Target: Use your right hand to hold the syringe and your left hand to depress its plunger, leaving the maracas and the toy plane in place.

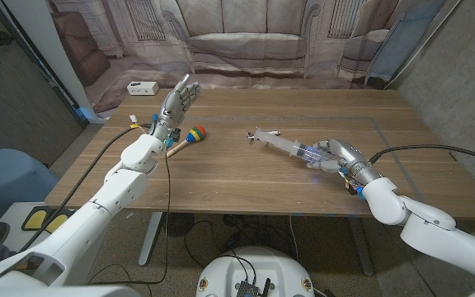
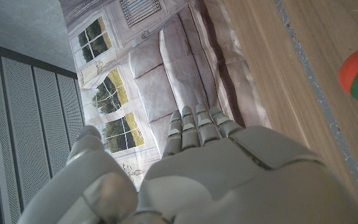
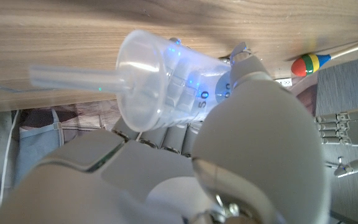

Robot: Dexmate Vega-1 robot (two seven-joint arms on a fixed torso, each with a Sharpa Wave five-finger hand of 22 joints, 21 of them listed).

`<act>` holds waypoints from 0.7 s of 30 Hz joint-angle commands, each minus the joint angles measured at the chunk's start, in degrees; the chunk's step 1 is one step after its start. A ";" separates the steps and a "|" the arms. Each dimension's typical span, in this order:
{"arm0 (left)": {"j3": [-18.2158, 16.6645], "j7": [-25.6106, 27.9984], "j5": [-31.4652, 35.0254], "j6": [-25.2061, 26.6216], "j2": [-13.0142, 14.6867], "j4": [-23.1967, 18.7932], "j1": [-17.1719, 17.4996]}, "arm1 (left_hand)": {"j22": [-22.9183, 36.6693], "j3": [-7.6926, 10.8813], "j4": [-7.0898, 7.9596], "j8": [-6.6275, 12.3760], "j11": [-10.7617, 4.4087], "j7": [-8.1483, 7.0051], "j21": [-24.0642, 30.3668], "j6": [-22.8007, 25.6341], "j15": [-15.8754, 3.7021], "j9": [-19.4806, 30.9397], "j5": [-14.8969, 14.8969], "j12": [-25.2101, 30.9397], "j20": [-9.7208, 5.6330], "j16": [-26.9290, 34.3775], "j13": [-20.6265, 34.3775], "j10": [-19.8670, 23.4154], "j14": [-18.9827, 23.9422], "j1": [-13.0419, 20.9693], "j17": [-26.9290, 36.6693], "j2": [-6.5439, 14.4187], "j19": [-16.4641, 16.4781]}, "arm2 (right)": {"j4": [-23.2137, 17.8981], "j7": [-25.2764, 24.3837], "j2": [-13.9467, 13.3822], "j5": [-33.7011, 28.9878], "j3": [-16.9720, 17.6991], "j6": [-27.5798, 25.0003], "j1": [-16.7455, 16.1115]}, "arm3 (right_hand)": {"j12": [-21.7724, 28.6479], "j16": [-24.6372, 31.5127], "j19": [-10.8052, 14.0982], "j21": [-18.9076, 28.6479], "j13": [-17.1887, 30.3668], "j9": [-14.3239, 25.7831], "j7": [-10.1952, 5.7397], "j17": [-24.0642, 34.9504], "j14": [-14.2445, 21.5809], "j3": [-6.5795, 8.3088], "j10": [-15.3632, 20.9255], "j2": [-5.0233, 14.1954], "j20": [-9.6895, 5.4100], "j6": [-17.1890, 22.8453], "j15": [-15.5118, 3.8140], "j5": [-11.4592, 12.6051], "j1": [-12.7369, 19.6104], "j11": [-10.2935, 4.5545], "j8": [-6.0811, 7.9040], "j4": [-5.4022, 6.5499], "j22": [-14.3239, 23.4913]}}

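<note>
A printed backdrop point(image 1: 246, 41) of a grey sofa and windows hangs behind the wooden worktop point(image 1: 246, 177), whose brown grain runs lengthwise. In the head view the right robot hand point(image 1: 334, 155) lies at the right of the worktop with its grey fingers wrapped around the barrel of the syringe point(image 1: 291, 148), a long clear plastic tube lying nearly level, its plunger rod drawn out toward the worktop's middle. The right wrist view gives what the head view cannot: the syringe's round front end and translucent nozzle seen close up, blue points of light glinting inside the barrel, and a printed "50" on its scale, with the fingers curled under the tube. The left robot hand point(image 1: 177, 99) is raised above the far left of the worktop, well apart from the syringe, fingers straight and slightly spread, holding nothing; the left wrist view shows the smooth grey back of that hand point(image 2: 229, 174) pointing toward the backdrop. Just beside the left wrist lies a maraca point(image 1: 190, 135) with a rounded head banded in red, yellow, green and blue on a pale wooden handle. A small white box point(image 1: 142, 87) sits at the far left edge near the backdrop; any marking on it is too small to read.
</note>
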 commanded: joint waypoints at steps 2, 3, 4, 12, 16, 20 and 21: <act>0.58 0.03 0.61 0.19 -0.42 0.70 -1.38 | 0.33 0.09 0.03 0.00 -0.33 -0.03 -0.16 0.31 -0.02 0.29 -0.11 0.01 0.26 -0.19 0.14 0.37 0.56 0.56 0.26 0.36 0.09 | 3.17 -1.46 2.90 6.71 1.61 9.08 0.09 | -0.09 -0.11 -0.16 0.56 0.09 0.19 -1.45 0.36 0.26 7.24 0.50 11.65 -0.44 1.87 -3.31 0.32 -2.08 0.12 0.05 7.23 0.20; 0.58 0.09 0.70 0.19 -0.40 0.65 -1.42 | 0.33 0.09 0.03 0.00 -0.32 -0.04 -0.16 0.33 -0.03 0.29 -0.11 0.03 0.24 -0.18 0.14 0.40 0.58 0.56 0.26 0.36 0.09 | 3.42 -1.46 3.11 7.12 1.74 9.77 0.13 | -0.09 -0.11 -0.12 0.60 0.09 0.19 -1.43 0.39 0.28 7.28 0.51 11.64 -0.43 1.88 -3.30 0.32 -2.10 0.21 0.05 7.26 0.19; 0.57 0.10 0.73 0.22 -0.36 0.56 -1.46 | 0.33 0.09 0.03 0.01 -0.33 -0.04 -0.16 0.34 0.01 0.29 -0.11 0.01 0.26 -0.18 0.14 0.36 0.60 0.57 0.26 0.37 0.09 | 3.71 -1.43 3.37 7.61 1.88 10.54 0.19 | -0.11 -0.12 -0.13 0.63 0.09 0.19 -1.40 0.41 0.28 7.31 0.50 11.63 -0.43 1.85 -3.30 0.32 -2.12 0.19 0.03 7.28 0.19; 0.66 0.09 1.57 -0.04 0.01 -0.42 -1.80 | 0.33 0.11 0.02 0.00 -0.21 -0.02 -0.15 0.35 0.12 0.29 -0.12 0.00 0.21 -0.17 0.14 0.35 0.63 0.61 0.26 0.41 0.11 | 5.12 -1.13 5.03 9.44 2.39 14.86 1.17 | -0.24 -0.19 -0.16 0.97 0.12 0.18 -1.14 0.69 0.34 7.75 0.50 11.58 -0.46 1.95 -3.34 0.33 -2.27 0.32 0.00 7.55 0.16; 0.68 0.05 1.89 -0.12 0.21 -1.09 -1.91 | 0.33 0.11 0.02 0.01 -0.12 -0.04 -0.15 0.37 0.10 0.29 -0.12 0.04 0.23 -0.17 0.14 0.47 0.64 0.63 0.26 0.43 0.13 | 6.74 -0.35 6.65 12.22 2.70 18.74 1.70 | -0.23 -0.28 -0.23 1.11 0.13 0.18 -1.06 0.82 0.28 8.01 0.68 11.59 -0.45 1.99 -3.32 0.34 -2.26 0.72 -0.02 7.61 0.15; 0.74 -0.26 2.24 -0.37 0.40 -1.58 -2.16 | 0.32 0.13 0.00 0.00 -0.38 -0.05 -0.15 0.37 -0.01 0.29 -0.13 0.02 0.22 -0.17 0.14 0.43 0.67 0.67 0.25 0.47 0.13 | 6.82 -0.28 7.12 11.79 2.67 19.47 2.09 | -0.31 -0.27 -0.29 1.30 0.15 0.17 -0.79 1.00 0.37 8.30 0.68 11.56 -0.47 2.14 -3.37 0.34 -2.24 0.58 0.01 7.65 0.13; 0.77 -0.41 2.34 -0.50 0.44 -1.66 -2.24 | 0.32 0.13 0.00 0.00 -0.30 -0.07 -0.15 0.37 -0.07 0.29 -0.13 0.02 0.20 -0.16 0.14 0.44 0.70 0.68 0.25 0.47 0.12 | 6.75 -0.45 7.21 11.32 2.62 19.43 2.18 | -0.31 -0.28 -0.27 1.36 0.15 0.16 -0.82 1.06 0.38 8.35 0.73 11.53 -0.48 2.19 -3.30 0.33 -2.26 0.64 0.02 7.67 0.12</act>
